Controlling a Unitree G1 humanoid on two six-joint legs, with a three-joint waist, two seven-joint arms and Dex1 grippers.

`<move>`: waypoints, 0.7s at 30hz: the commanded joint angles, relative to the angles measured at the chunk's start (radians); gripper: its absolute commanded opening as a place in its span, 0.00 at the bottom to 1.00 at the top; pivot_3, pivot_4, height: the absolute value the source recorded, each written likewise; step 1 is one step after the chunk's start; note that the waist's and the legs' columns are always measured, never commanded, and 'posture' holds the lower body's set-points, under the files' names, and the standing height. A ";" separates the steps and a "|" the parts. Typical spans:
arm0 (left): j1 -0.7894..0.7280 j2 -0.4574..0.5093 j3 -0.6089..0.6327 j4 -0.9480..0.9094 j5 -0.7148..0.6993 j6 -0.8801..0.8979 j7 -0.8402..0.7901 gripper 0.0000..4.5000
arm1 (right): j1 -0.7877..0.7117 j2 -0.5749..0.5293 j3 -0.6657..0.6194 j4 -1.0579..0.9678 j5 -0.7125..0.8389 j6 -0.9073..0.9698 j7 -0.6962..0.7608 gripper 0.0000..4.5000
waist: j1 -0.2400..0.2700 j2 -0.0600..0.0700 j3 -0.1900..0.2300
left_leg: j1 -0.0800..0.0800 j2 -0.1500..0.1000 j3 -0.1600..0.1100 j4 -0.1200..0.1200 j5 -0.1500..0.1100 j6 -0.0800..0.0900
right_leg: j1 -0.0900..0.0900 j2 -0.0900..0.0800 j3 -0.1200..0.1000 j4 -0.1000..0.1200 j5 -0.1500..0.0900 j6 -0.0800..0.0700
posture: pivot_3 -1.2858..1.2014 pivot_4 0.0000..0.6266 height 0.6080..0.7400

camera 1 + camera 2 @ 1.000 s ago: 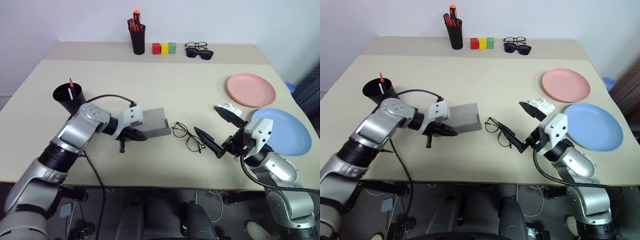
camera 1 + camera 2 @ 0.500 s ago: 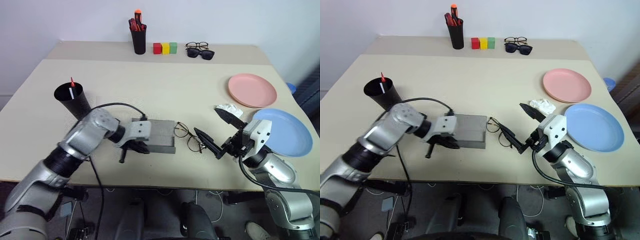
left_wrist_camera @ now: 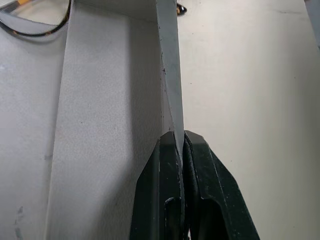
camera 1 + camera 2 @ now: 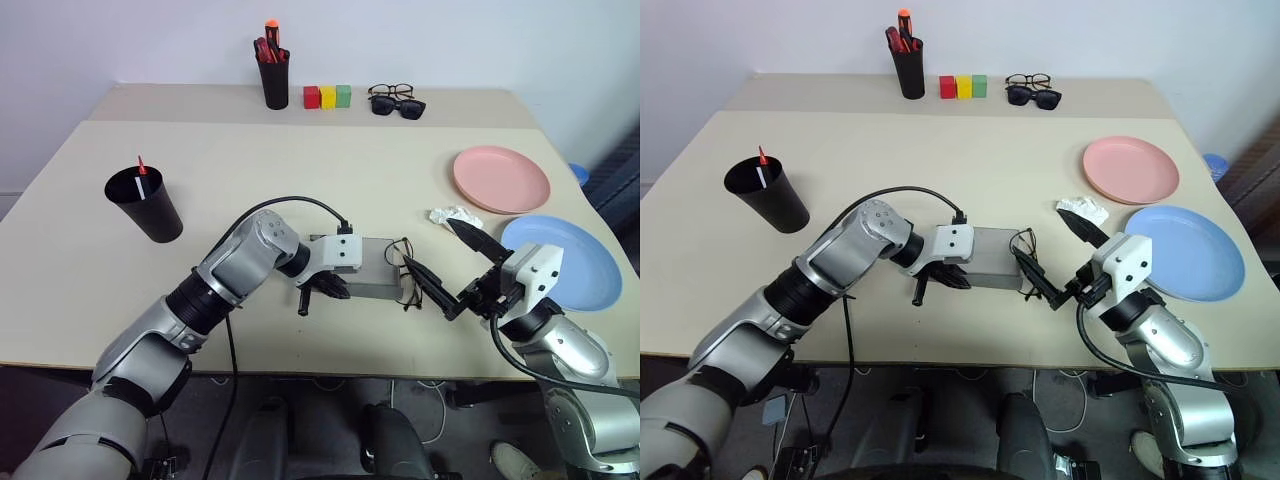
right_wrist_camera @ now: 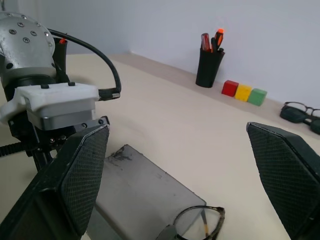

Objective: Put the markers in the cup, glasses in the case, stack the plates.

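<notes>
Left gripper (image 3: 180,145): fingers pinched on the thin wall of the grey case (image 4: 375,272), a contact the left wrist view shows close up, along with the case's lighter lining. Right gripper (image 4: 452,268): fingers spread wide, holding nothing, just beside the case.

Glasses (image 4: 403,262): one pair, thin brown tortoiseshell rims, touching the case's right end.

Cup (image 4: 145,204): one, black, tapered, near the table's left edge, one marker (image 4: 142,176) inside.

Plates: two, salmon pink plate (image 4: 501,179) and light blue plate (image 4: 580,260), side by side, unstacked.
</notes>
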 commanded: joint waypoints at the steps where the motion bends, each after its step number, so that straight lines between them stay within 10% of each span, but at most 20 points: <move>1: 0.007 0.053 0.052 -0.008 -0.005 -0.042 -0.008 0.02 | 0.012 -0.014 -0.040 -0.045 0.022 -0.008 0.003 1.00 | 0.000 0.000 0.000 | 0.000 0.000 0.000 0.000 0.000 0.000 | 0.000 0.000 0.000 0.000 0.000 0.000 | 0.52 0.24 1.00; 21: 0.077 0.088 0.074 -0.100 -0.020 -0.006 0.018 0.02 | 0.129 -0.020 -0.110 -0.041 0.031 -0.037 0.063 1.00 | 0.003 0.000 0.000 | 0.000 0.000 0.000 0.001 0.000 0.000 | 0.001 0.000 0.000 -0.001 0.000 0.000 | 0.52 0.24 1.00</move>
